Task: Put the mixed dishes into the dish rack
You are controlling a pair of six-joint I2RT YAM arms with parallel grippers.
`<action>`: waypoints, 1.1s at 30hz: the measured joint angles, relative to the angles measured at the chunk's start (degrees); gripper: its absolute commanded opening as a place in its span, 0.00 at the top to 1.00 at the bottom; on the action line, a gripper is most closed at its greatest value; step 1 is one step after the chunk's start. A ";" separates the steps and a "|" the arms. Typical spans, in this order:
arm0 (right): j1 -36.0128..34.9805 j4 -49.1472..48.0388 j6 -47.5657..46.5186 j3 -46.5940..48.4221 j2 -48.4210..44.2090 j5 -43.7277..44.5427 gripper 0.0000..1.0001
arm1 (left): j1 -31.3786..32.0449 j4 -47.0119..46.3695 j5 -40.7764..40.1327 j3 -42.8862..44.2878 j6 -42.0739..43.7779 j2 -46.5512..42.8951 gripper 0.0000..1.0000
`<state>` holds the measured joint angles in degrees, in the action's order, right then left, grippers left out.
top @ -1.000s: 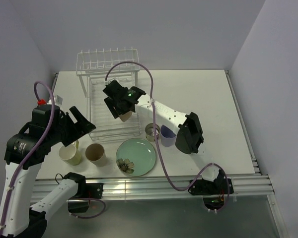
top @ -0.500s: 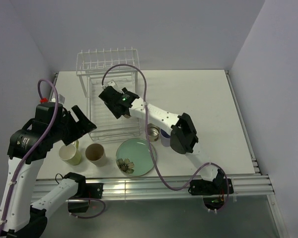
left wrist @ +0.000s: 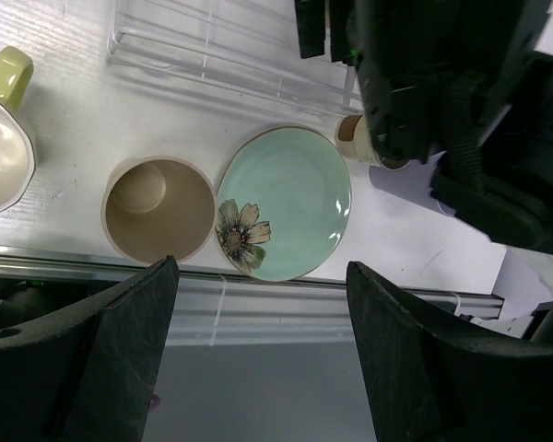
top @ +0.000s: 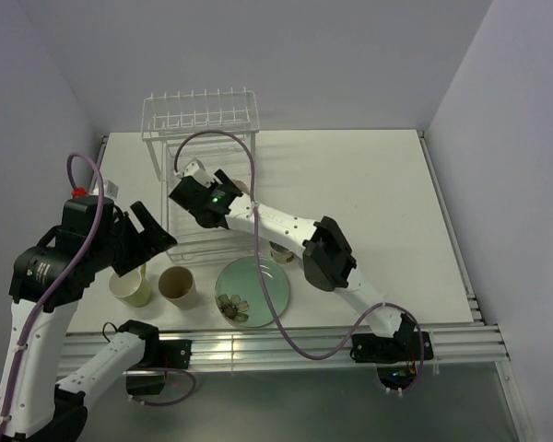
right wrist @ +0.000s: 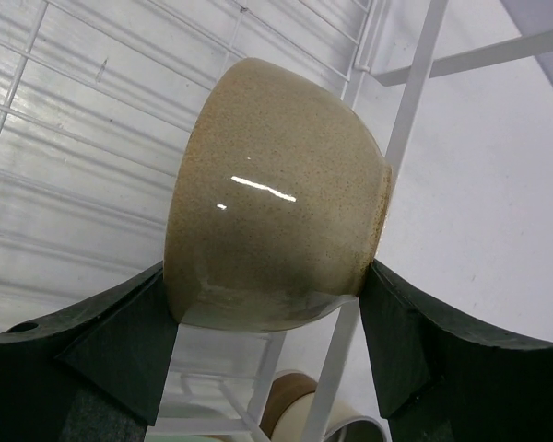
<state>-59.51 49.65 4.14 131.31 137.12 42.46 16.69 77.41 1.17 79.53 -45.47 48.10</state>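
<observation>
Right gripper (right wrist: pixel 267 285) stretched over dish rack (top: pixel 212 241), cream bowl (right wrist: pixel 272 184) held, perhaps sideways

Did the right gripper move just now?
Yes. The right gripper, holding the bowl, turned and lowered a little, staying by the rack's right side.

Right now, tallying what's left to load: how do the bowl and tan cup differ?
The bowl is clamped in the right claw over the rack; the tan cup stands free on the table. In the wrist view the bowl's mouth is turned sideways; the cup's faces up. Both are tan.
</observation>
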 measured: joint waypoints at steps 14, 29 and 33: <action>-3.17 -1.03 -2.71 1.88 3.37 5.64 0.40 | 0.00 0.09 0.00 -0.02 -0.02 -1.46 0.21; -2.82 -2.56 -3.89 2.14 4.28 -0.17 0.01 | 0.00 0.09 0.07 -0.17 -0.24 -2.64 0.20; -2.69 -2.51 -4.24 2.56 4.28 -1.90 0.01 | 0.00 0.09 0.07 -0.44 -0.26 -2.86 0.21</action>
<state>-62.19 47.13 -0.10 133.86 141.40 40.56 16.69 77.49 1.23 79.09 -45.74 45.23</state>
